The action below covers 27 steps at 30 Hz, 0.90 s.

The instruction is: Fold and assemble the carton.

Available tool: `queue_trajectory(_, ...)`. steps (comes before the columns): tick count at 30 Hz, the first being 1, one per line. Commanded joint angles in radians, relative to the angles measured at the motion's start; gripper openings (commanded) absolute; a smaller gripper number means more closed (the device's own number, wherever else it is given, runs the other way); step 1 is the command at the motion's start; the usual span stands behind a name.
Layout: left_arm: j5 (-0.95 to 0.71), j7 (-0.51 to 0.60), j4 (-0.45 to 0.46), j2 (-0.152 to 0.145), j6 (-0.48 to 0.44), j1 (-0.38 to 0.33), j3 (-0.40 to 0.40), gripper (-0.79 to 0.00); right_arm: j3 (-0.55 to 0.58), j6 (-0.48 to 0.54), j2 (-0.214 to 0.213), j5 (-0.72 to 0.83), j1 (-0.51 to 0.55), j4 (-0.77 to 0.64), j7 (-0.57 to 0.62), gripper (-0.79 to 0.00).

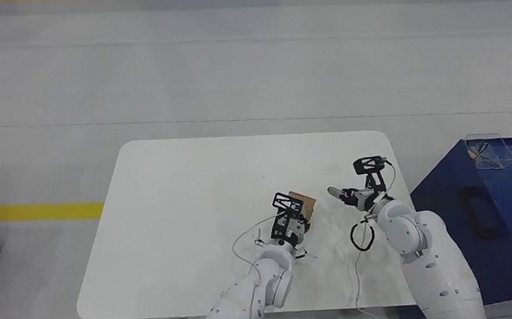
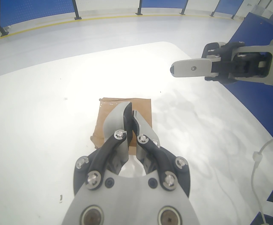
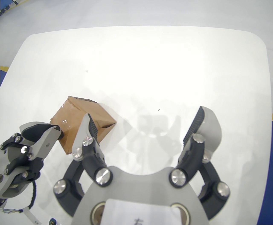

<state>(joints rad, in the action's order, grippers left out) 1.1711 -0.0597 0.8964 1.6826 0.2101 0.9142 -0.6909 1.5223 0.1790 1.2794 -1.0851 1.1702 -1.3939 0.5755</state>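
Left gripper point(image 2: 130, 108): nearest to me; fingers pressed together with nothing I could see between them; tip sat at the near edge of the carton point(image 2: 143, 106), and I couldn't tell whether it actually pushed on it.
Right gripper point(image 3: 145, 113): fingers spread wide and empty; hung over bare table point(image 1: 204, 192) just beside the carton, not touching it.
Carton: small brown box on the table's near side between the two grippers, closer to the left one; it rested on the surface and neither gripper held it.
Done: I judged the body already formed; walls stood up, the top face looked closed, and a shiny tape strip ran across it.
Left: one near corner looked ragged in the left wrist view; maybe a flap not tucked flat; I'd rate the task as late stage, with only pressing down or a final check remaining; the far side was hidden from me.
Beyond: white tabletop behind the carton.
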Motion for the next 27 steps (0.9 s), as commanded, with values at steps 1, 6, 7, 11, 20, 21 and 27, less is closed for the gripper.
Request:
queue_trajectory(1, -0.003, 0.022, -0.019, 0.005, 0.007, -0.010, -0.002, -0.785, 0.000, 0.000, 0.000, 0.000, 0.000, 0.000, 0.000, 0.000)
queue_trajectory(6, -0.006, -0.060, -0.006, 0.013, -0.002, 0.003, -0.010, -0.785, 0.000, 0.000, 0.000, 0.000, 0.000, 0.000, 0.000, 0.000)
queue_trajectory(7, -0.004, -0.066, -0.004, 0.013, 0.001, 0.007, -0.014, -0.785, 0.000, 0.000, 0.000, 0.000, 0.000, 0.000, 0.000, 0.000)
queue_trajectory(11, 0.001, -0.025, -0.025, 0.017, 0.001, 0.001, -0.025, -0.785, 0.000, 0.000, 0.000, 0.000, 0.000, 0.000, 0.000, 0.000)
queue_trajectory(20, 0.014, -0.158, 0.050, 0.025, 0.028, 0.046, -0.040, -0.785, 0.000, 0.000, 0.000, 0.000, 0.000, 0.000, 0.000, 0.000)
queue_trajectory(21, 0.022, -0.190, 0.082, 0.023, 0.036, 0.066, -0.044, -0.785, 0.000, 0.000, 0.000, 0.000, 0.000, 0.000, 0.000, 0.000)
queue_trajectory(27, 0.111, -0.300, 0.327, -0.008, 0.108, 0.231, -0.082, -0.785, 0.000, 0.000, 0.000, 0.000, 0.000, 0.000, 0.000, 0.000)
